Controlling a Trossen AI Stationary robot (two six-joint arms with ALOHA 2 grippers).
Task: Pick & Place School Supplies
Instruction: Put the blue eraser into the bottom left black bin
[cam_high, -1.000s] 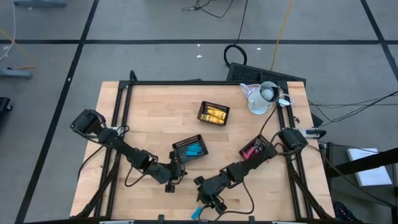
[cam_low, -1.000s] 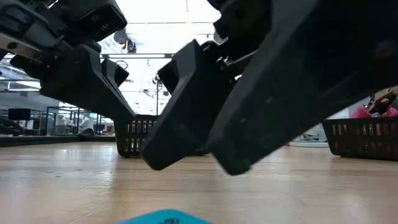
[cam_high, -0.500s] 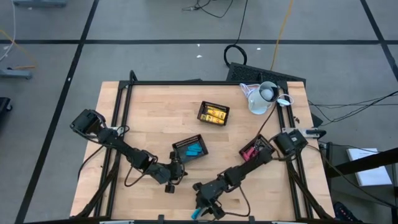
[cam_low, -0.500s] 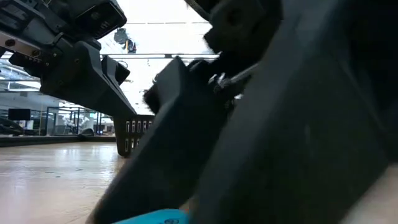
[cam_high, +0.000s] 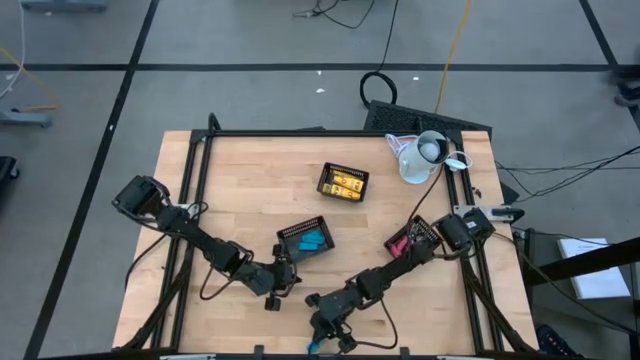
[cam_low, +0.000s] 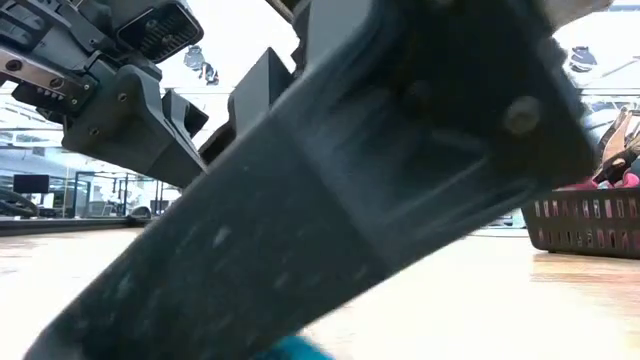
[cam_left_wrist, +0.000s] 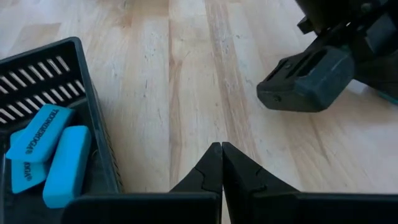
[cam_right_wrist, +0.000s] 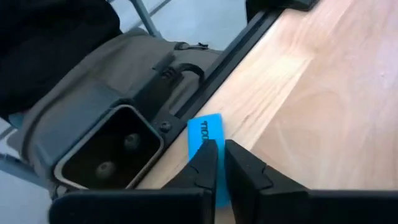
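Note:
A blue eraser lies at the table's near edge, also seen in the high view and at the bottom of the low view. My right gripper has come down on it and is nearly shut over it. My left gripper is shut on nothing and hovers over bare wood beside the black tray, which holds blue erasers. In the high view the left gripper stands just near of that tray. My right gripper has the blue eraser under its two fingers, with blue showing in the narrow gap. The fingers slant down toward the table's near edge and lie along the eraser. Its far end reaches past the fingertips. It lies on the wood at the edge.
A tray of yellow-and-black blocks stands at the centre back and a tray with red-handled scissors at the right. A white jug is at the back right. A grey camera housing sits just beyond the near edge, beside the eraser.
My right gripper has moved down and toward the table's near edge, onto the blue eraser. Its fingers, apart a second ago, have nearly closed over it. The eraser has stayed in place. My left gripper has kept still.

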